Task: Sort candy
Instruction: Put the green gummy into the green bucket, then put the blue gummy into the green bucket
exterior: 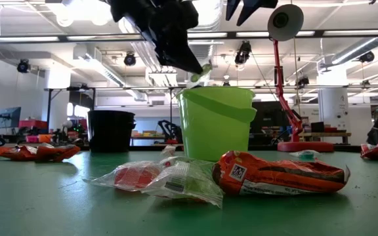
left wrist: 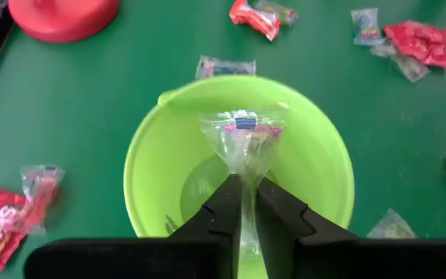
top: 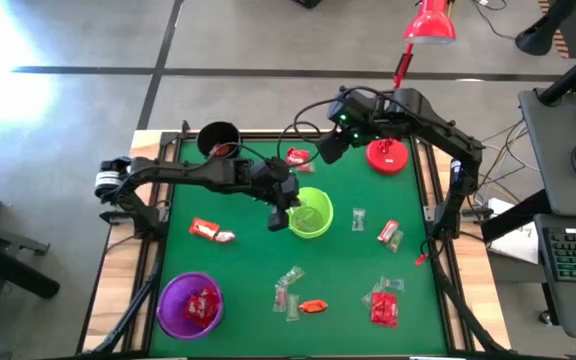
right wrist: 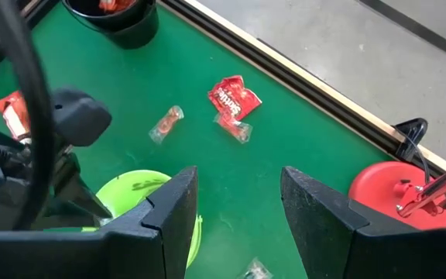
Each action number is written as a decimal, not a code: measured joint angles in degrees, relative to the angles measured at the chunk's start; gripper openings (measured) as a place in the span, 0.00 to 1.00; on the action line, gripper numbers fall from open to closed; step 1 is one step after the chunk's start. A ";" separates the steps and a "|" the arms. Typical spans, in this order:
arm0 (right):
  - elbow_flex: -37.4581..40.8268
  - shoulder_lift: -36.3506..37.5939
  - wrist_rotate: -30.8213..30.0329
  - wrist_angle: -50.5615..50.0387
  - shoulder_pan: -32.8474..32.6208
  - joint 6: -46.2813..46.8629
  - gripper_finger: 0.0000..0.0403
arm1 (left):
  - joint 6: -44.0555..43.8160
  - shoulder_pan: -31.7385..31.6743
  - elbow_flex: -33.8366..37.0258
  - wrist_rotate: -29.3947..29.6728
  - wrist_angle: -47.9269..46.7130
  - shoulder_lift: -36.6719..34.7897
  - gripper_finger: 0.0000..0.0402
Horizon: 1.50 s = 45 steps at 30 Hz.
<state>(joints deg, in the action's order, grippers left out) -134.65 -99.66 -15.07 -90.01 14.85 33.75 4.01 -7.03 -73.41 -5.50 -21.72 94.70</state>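
My left gripper (left wrist: 246, 186) hangs over the light green cup (top: 310, 212), shut on a candy in a clear pale wrapper (left wrist: 246, 136). In the low view this candy (exterior: 201, 73) shows just above the cup's rim (exterior: 216, 92). My right gripper (right wrist: 238, 201) stands open and high over the table's far part, near the red lamp base (top: 387, 156), with nothing between its fingers. Loose candy in red and clear wrappers lies on the green mat, at the left (top: 208, 231), at the far side (top: 298, 155), at the right (top: 388, 232) and near the front (top: 383, 305). My left gripper pinches the clear wrapper's narrow gathered end (left wrist: 246, 203) between its two fingers. The fingers slant down from the table's left side. The candy's body sticks out past the fingertips over the green cup's opening, lifted clear of the rim.
A purple cup (top: 190, 305) holding red candy stands at the near left. A black cup (top: 219, 140) stands at the far left. The red lamp's base and stem rise at the far right. A raised frame (top: 158, 200) edges the mat.
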 joint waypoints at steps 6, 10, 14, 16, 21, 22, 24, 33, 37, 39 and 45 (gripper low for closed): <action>0.04 0.00 -0.02 -0.01 0.02 -0.14 0.44 | 0.04 0.00 0.00 -0.02 0.29 0.12 0.17; 0.04 -0.01 -0.55 -0.01 0.02 -0.17 0.44 | 1.51 0.00 0.00 0.05 -0.86 -0.29 0.23; 0.04 -0.02 -1.42 -0.01 0.02 0.89 0.44 | 2.74 0.00 0.00 3.05 -6.64 -2.71 0.25; 0.04 0.04 -0.67 0.01 -0.33 1.75 0.44 | 3.54 0.00 0.00 6.31 -9.52 -4.70 0.25; 0.06 0.22 3.15 -0.01 -2.81 2.77 0.44 | 3.69 -0.09 0.00 9.38 -12.99 -10.03 0.26; 0.13 0.22 3.15 0.02 -3.50 2.79 0.44 | 3.69 -0.07 0.00 9.38 -13.52 -11.11 0.26; 0.62 0.22 3.37 0.01 -5.14 3.32 0.44 | 3.67 -0.04 0.00 9.38 -14.38 -13.15 0.26; 7.40 0.22 3.74 0.06 -16.16 7.59 0.44 | 3.63 -0.11 0.02 9.55 -20.83 -18.85 0.26; 12.73 0.22 4.96 0.03 -20.03 6.77 0.44 | 3.63 -0.11 0.02 9.57 -22.26 -19.93 0.26; 15.48 0.22 5.49 0.10 -21.27 4.51 0.44 | 3.63 -0.11 0.02 9.57 -22.71 -20.18 0.26; 20.84 0.22 6.52 2.97 -21.62 4.68 0.44 | 3.51 -0.11 0.02 9.57 -22.76 -20.02 0.26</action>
<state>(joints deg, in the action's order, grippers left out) -113.81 -99.44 -8.55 -87.03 -6.76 38.42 7.52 -7.14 -73.38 4.08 -44.48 74.68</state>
